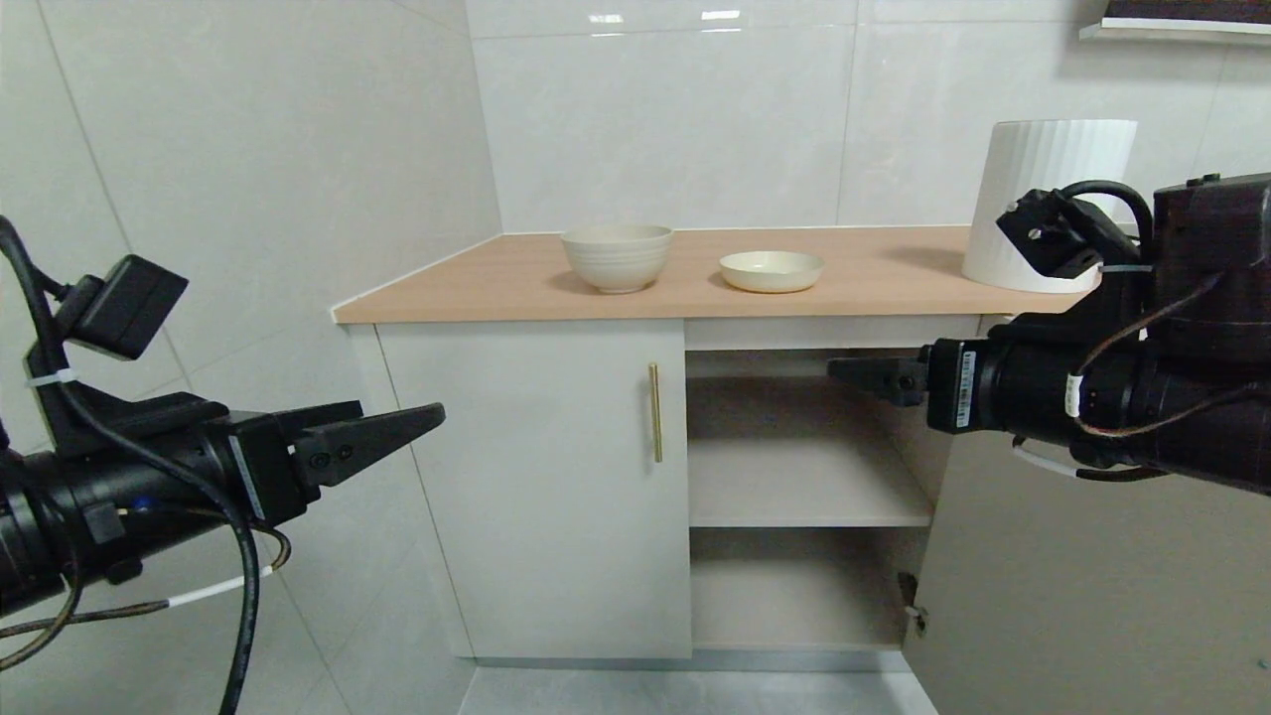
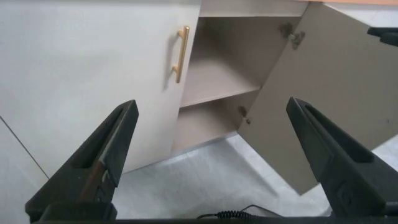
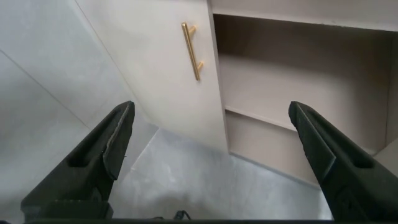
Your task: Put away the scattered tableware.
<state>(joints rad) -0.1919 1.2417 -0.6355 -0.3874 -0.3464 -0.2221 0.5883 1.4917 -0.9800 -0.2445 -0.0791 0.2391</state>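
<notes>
Two pieces of tableware, a ribbed bowl (image 1: 617, 257) and a shallow dish (image 1: 772, 270), sit apart on the wooden surface (image 1: 894, 273) above a cabinet (image 1: 536, 477) with one door open. The left hand (image 1: 422, 417) and right hand (image 1: 849, 372) hover before it. Left wrist view: the left hand (image 2: 211, 104) is spread wide, gripping nothing, facing the shelf (image 2: 214, 84). Right wrist view: the right hand (image 3: 210, 106) is likewise open, near the gold handle (image 3: 192, 51).

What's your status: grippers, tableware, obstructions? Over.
Left gripper open, right gripper open, both unloaded. Bowl and dish on countertop, untouched. Cabinet door open; nothing in the way.
</notes>
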